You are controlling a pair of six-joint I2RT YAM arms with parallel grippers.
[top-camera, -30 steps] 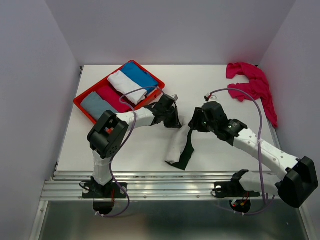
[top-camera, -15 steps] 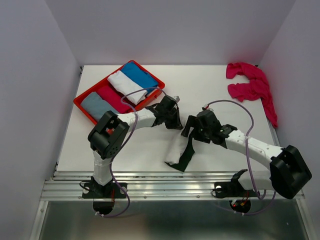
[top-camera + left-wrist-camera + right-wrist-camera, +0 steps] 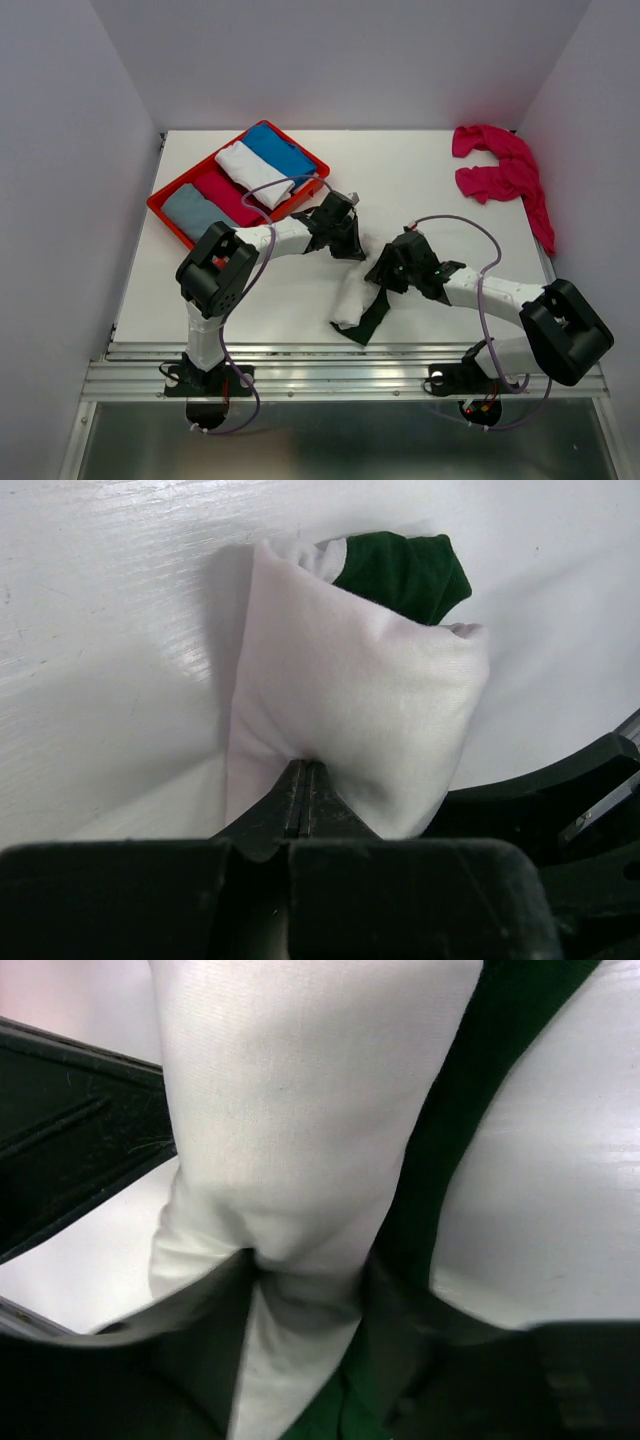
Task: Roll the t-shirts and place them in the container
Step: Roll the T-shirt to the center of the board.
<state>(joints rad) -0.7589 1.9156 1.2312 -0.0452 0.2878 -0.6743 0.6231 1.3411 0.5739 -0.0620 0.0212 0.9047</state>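
So here's where we're at. The cream-white t-shirt (image 3: 350, 300) lies as a loose roll on the worktop (image 3: 420, 180), about mid-width and closer to the near edge than the far one. It sits at a slant, with one end pointing at the near edge. Its dark green trim (image 3: 377, 303) runs down the right side of the roll and flops out flat at the near end.

We've got both arms on its far end. Our left hand (image 3: 350, 250) comes in from the left. On the left wrist camera its fingers are pressed tight together with a bit of cream cloth nipped at the tips, and the fabric puckers right there. A green bit pokes out at the far end of the bundle in that view.

Our right hand (image 3: 384, 272) comes in from the right, just beside the left one. The right wrist camera is super close and blurry. We can see the cream roll running between its two fingers, squeezed narrow there with a crease, so it looks like it's pinching the roll.

The pink t-shirt is a crumpled heap at the far right corner, trailing down the right edge, well apart from both hands.

The red tray (image 3: 155, 207) sits diagonally toward the far left corner. It holds four folded bundles side by side: blue, white, magenta and grey-blue.
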